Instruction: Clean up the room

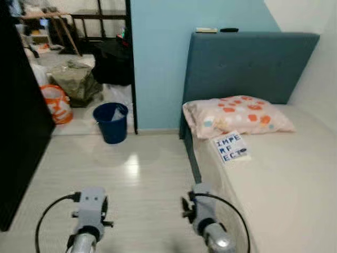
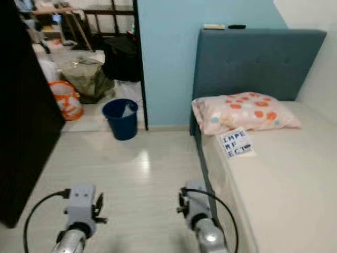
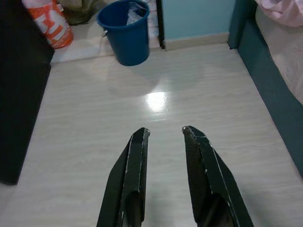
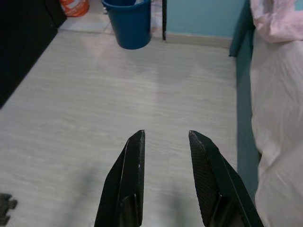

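Now, at the far left stands a dark cabinet (image 1: 18, 126), and behind it an orange and white bag (image 1: 56, 103) lies on the floor near a grey-green sack (image 1: 76, 80). Next comes a blue bucket (image 1: 111, 122) with some trash inside, beside a black door frame (image 1: 131, 68). The left gripper (image 3: 163, 135) hangs over the pale wooden floor (image 1: 131, 174), its fingers spread and holding nothing. The right gripper (image 4: 165, 137) is also spread and empty, near the bed's edge. On the bed (image 1: 284, 184), a card with letters (image 1: 230, 147) lies just before a flowered pillow (image 1: 237, 116), against the teal headboard (image 1: 247, 63).
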`<state>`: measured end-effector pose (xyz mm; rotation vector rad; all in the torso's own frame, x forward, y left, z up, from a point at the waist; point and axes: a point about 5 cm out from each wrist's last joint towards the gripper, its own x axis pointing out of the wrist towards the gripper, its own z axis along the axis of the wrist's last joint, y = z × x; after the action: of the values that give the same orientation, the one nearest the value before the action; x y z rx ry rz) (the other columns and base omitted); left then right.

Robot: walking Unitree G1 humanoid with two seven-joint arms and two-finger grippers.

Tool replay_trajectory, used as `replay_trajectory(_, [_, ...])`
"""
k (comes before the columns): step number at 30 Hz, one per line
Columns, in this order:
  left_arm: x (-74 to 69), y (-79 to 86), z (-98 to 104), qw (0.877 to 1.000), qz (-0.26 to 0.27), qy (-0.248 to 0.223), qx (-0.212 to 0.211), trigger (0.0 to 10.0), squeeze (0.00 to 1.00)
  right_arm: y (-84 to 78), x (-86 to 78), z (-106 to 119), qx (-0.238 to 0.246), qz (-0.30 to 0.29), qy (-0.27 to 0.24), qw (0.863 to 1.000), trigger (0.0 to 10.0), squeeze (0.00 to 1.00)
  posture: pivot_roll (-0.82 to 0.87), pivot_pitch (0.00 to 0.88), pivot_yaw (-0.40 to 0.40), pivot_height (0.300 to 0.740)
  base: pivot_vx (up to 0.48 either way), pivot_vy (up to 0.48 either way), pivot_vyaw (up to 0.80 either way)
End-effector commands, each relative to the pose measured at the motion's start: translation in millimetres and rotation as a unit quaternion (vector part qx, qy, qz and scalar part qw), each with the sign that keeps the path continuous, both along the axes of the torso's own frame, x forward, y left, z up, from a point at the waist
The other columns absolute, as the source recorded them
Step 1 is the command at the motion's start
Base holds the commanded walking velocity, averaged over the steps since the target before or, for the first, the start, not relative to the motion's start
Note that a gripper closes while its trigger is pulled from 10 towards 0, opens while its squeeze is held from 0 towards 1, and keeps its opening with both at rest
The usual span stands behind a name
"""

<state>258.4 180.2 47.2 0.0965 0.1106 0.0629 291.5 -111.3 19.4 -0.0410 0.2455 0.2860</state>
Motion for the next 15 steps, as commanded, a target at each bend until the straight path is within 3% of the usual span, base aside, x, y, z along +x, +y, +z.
replay_trajectory(1, [-2.3, -1.3, -3.9, 1.000, -0.003, 0.008, 0.003, 10.0, 0.00, -8.8, -1.9, -4.0, -0.002, -0.015, 0.009, 1.000, 10.0, 0.00, 0.00, 0.101, -0.012, 0.740, 0.431, 0.000, 0.00])
replay_trajectory(15, [-2.7, -2.5, -5.5, 1.000, -0.005, 0.010, 0.002, 10.0, 0.00, -11.4, -2.4, -4.6, -0.004, -0.017, 0.010, 1.000, 10.0, 0.00, -0.01, 0.103, -0.008, 0.740, 0.434, 0.000, 0.00])
